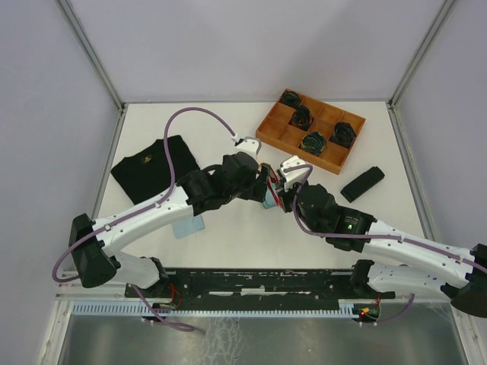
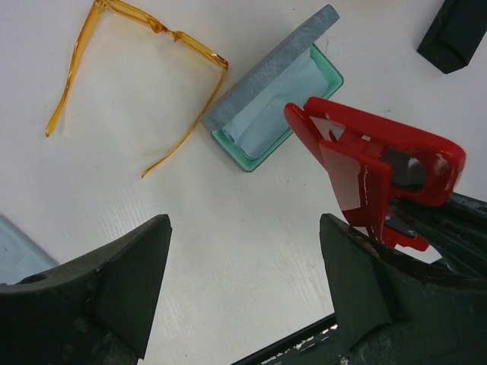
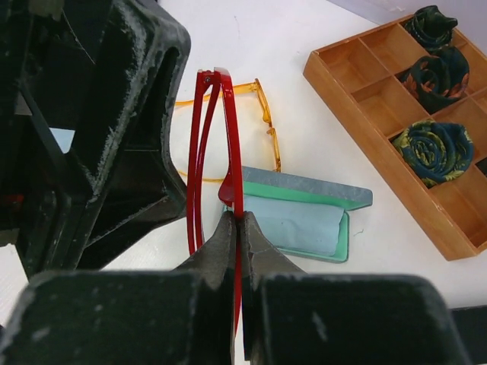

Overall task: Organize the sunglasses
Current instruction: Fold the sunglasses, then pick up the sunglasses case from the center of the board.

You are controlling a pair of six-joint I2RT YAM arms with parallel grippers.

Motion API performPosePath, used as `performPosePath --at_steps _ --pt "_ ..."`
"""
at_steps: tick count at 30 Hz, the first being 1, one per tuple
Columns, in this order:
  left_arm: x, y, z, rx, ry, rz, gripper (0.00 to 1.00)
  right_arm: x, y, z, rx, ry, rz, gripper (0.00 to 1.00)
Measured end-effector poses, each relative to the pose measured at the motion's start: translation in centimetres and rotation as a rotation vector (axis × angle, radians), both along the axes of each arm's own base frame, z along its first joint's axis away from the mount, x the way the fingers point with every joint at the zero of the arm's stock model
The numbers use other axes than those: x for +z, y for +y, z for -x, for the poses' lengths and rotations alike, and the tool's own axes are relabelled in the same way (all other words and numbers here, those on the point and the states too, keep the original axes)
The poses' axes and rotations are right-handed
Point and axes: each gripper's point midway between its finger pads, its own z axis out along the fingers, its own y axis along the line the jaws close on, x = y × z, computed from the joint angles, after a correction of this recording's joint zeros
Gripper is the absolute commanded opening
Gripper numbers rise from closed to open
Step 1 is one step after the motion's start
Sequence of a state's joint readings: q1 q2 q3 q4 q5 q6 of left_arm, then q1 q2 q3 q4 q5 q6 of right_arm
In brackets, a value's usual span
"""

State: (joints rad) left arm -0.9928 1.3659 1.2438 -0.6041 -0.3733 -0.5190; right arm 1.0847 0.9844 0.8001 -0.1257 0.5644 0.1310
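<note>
— How many sunglasses?
— Two: the red pair point(image 3: 228, 152) is pinched in the right pincer point(image 3: 237, 228) above the desk point(image 1: 243, 239); the orange pair point(image 2: 189, 39) lies unfolded beside one open case point(image 2: 266, 76)
— Left pincer point(image 2: 243, 251)?
— Spread, close beside the red pair

The white table point(image 1: 251, 232) carries a folded black shirt point(image 1: 154, 167) at the far left. A wooden compartment tray point(image 1: 275, 120) sits at the far right. Nearer than the tray and to its right lies a closed black case point(image 1: 361, 183). Around the middle an open grey-blue case point(image 2: 266, 87) rests (green-lined, a pale blue cloth tucked inside), with the orange sunglasses point(image 2: 199, 49) just beside it, arms unfolded. Another light blue cloth point(image 1: 189, 226) lies flat toward the near left.
</note>
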Motion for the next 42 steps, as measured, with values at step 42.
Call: performPosePath --at_steps 42 --pt "-6.0 -10.1 -11.2 -0.620 -0.098 -0.241 0.83 -5.1 -13.7 4.3 -0.375 0.469 -0.130 0.00"
